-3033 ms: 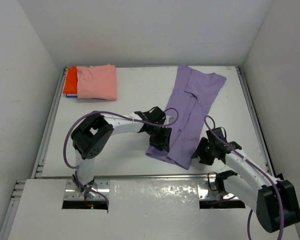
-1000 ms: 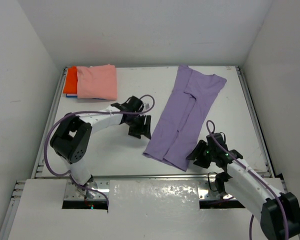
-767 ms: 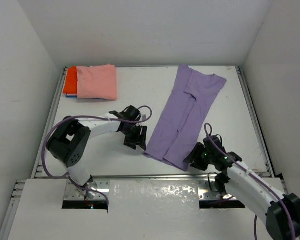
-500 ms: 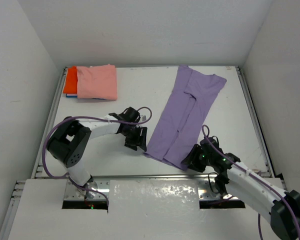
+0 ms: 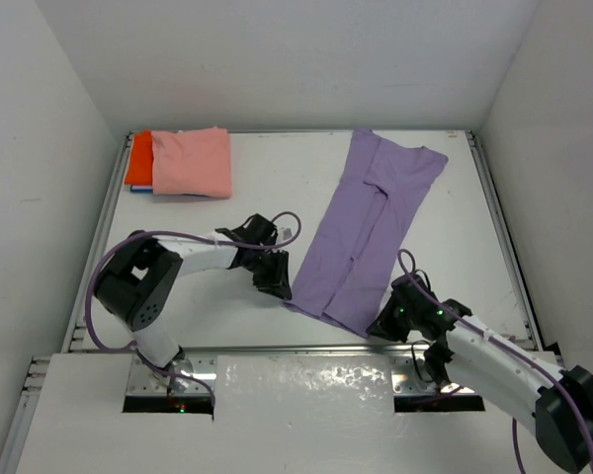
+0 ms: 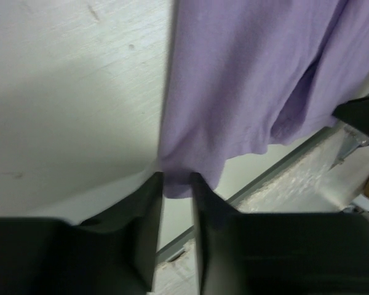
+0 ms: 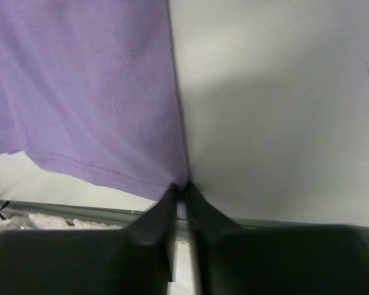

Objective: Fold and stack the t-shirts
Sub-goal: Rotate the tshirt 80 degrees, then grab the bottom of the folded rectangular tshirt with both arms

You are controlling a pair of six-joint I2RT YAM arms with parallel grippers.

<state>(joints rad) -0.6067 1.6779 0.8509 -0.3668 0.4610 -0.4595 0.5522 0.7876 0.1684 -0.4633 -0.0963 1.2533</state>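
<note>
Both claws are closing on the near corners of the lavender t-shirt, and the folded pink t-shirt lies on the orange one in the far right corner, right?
Wrong corner: the top external view shows the pink t-shirt lying on the orange t-shirt in the far left corner. The left claw and right claw are closing on the lavender t-shirt at its near corners.
</note>
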